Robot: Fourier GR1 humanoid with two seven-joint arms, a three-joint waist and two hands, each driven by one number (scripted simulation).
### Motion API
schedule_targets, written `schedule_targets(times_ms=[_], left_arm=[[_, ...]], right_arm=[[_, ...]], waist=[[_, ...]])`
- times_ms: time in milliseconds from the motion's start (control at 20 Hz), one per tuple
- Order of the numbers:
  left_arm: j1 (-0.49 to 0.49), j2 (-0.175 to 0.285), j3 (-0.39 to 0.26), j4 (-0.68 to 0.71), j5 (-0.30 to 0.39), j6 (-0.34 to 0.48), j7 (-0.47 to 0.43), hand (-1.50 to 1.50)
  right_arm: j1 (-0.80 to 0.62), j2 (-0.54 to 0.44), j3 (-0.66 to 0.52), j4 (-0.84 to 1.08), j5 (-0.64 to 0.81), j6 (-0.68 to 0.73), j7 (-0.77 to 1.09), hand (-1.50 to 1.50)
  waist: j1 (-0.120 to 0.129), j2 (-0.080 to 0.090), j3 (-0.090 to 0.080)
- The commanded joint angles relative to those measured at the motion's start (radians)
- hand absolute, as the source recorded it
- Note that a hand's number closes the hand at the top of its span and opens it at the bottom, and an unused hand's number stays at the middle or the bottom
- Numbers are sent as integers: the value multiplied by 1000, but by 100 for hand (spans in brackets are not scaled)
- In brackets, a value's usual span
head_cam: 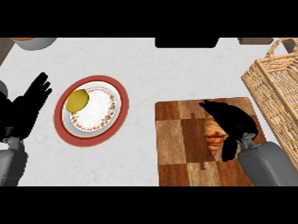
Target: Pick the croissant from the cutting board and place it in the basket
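Observation:
A golden-brown croissant [213,136] lies on the checkered wooden cutting board [177,144] at the lower middle-right. My right hand [232,120] covers its right side, fingers and thumb curled round it, so only the left part of the pastry shows. The wicker basket [283,100] stands just right of the board, reaching to the right edge. At the far left my left hand [19,109] rests open, fingers up, holding nothing.
Left of the board sits a red-rimmed plate [109,118] carrying a yellow round fruit [77,100]. A grey bowl [33,42] shows at the top left, and a dark object [186,42] at the top middle.

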Motion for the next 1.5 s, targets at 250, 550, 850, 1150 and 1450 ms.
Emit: schedule_targets(times_ms=[250, 550, 850, 1150, 1450], left_arm=[[35, -56, -26, -51, -52, 38, 7, 0], [-11, -17, 34, 57, -20, -27, -52, 0], [-20, -27, 17, 5, -26, -5, 6, 0], [-30, -32, -11, -12, -28, -30, -5, 0], [-80, -40, -35, -4, -27, -46, 16, 0]], right_arm=[[-30, 30, 88, 112, 133, -33, -50, 150], [-82, 51, 76, 268, 175, -104, -120, 150], [-152, 258, -166, 242, 135, -228, 280, 150], [-255, 265, -348, 252, 50, -546, 617, 150], [-438, 267, -327, 271, 37, -957, 757, 150]], waist=[[2, 0, 0], [3, 3, 0], [4, 11, 1], [65, 28, 5], [122, 30, 3]])
